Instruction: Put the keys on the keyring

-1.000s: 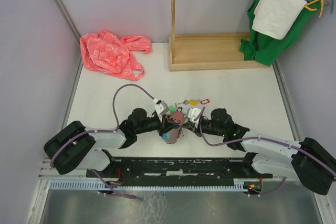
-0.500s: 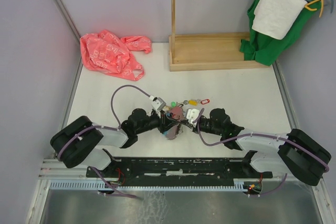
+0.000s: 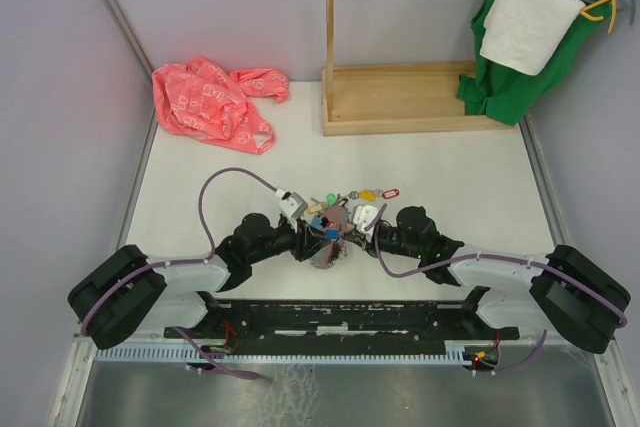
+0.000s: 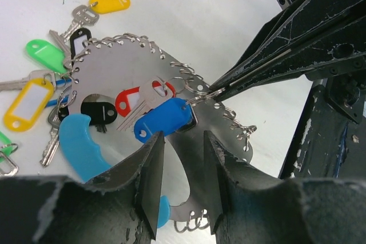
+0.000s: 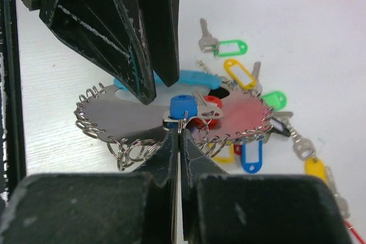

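Note:
The keyring [image 4: 131,72] is a flat metal disc edged with small wire rings, with a light-blue sleeve [image 4: 80,147]; it lies on the white table between both arms [image 3: 328,243]. A blue-tagged key [image 4: 166,119] rests on it. My right gripper [image 5: 179,132] is shut on that key's small split ring, just below the blue tag [image 5: 183,107]. My left gripper [image 4: 182,141] is open, jaws apart just short of the blue tag, holding nothing. Several other keys with yellow [image 4: 111,4], green [image 4: 46,54] and red tags lie beyond the disc.
A pink plastic bag [image 3: 210,102] lies at the back left. A wooden stand [image 3: 400,97] with an upright post is at the back centre. Green cloth and a white towel [image 3: 525,22] hang on hangers at the back right.
My left gripper has opened from shut and drawn back to the left, away from the blue-tagged key. My right gripper has stayed shut at the keyring.

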